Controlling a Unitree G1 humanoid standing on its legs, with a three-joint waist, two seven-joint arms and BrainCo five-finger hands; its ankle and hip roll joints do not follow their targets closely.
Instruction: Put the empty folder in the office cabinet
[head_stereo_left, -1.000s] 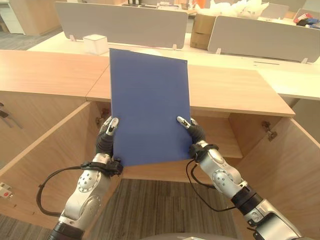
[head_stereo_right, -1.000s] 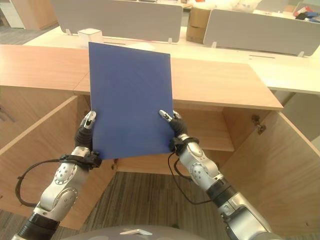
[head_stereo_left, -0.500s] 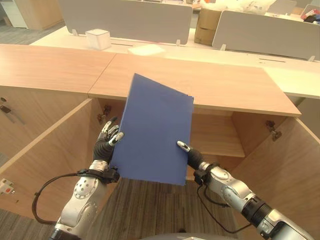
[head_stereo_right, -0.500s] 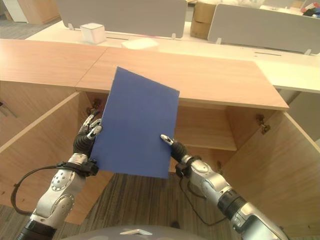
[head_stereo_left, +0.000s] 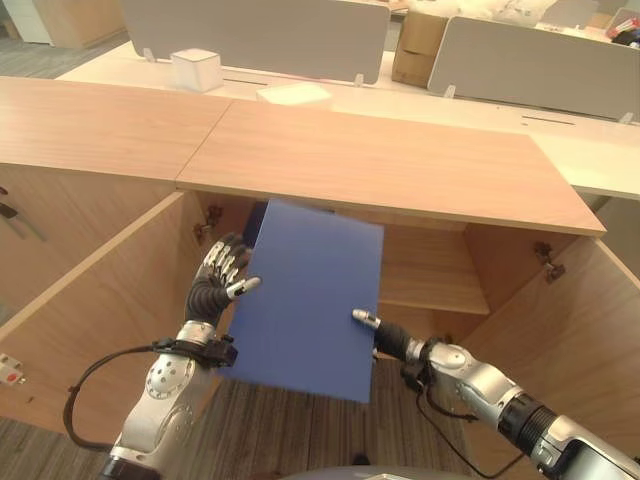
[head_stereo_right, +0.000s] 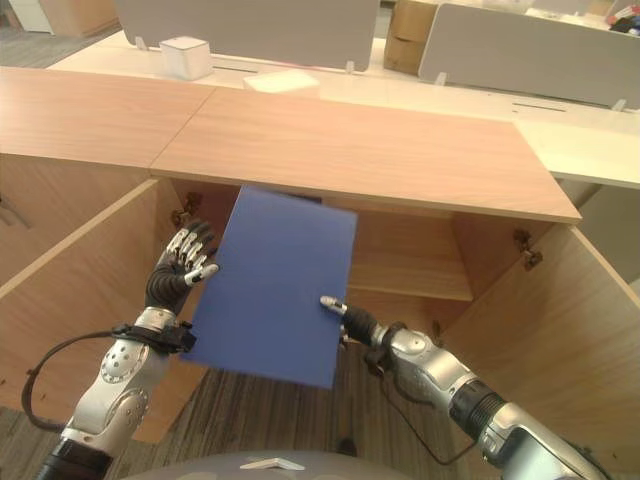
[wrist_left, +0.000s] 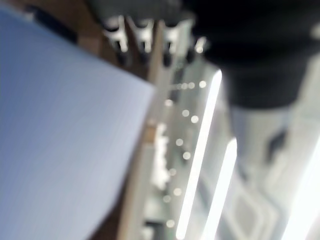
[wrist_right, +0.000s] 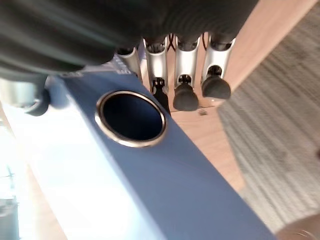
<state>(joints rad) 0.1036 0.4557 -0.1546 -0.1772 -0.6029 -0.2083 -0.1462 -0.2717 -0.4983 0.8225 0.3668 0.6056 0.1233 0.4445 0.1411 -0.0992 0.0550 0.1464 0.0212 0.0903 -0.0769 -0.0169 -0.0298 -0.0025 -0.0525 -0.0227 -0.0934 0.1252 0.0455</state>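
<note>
The blue folder (head_stereo_left: 310, 295) hangs upright in front of the open office cabinet (head_stereo_left: 390, 160), its top edge just under the wooden top and tilted inward. My left hand (head_stereo_left: 215, 285) stands at the folder's left edge with fingers spread straight and the thumb clear of the cover. My right hand (head_stereo_left: 395, 340) pinches the right edge about halfway down, thumb on the front and fingers behind. In the right wrist view the folder's spine (wrist_right: 165, 175) with its round ring hole (wrist_right: 131, 117) lies against the fingers (wrist_right: 187, 95). The left wrist view shows the cover (wrist_left: 55, 150) beside straight fingers (wrist_left: 142, 35).
Both cabinet doors stand open, the left door (head_stereo_left: 90, 290) and the right door (head_stereo_left: 585, 320). A shelf (head_stereo_left: 430, 290) crosses the inside on the right. Behind the top, a white box (head_stereo_left: 195, 68) and paper (head_stereo_left: 293, 94) lie by grey desk dividers (head_stereo_left: 255, 35).
The folder has come down and gone forward, so its top edge now sits under the cabinet top. My left hand's fingers have spread open at its edge. The right hand has sunk with it.
</note>
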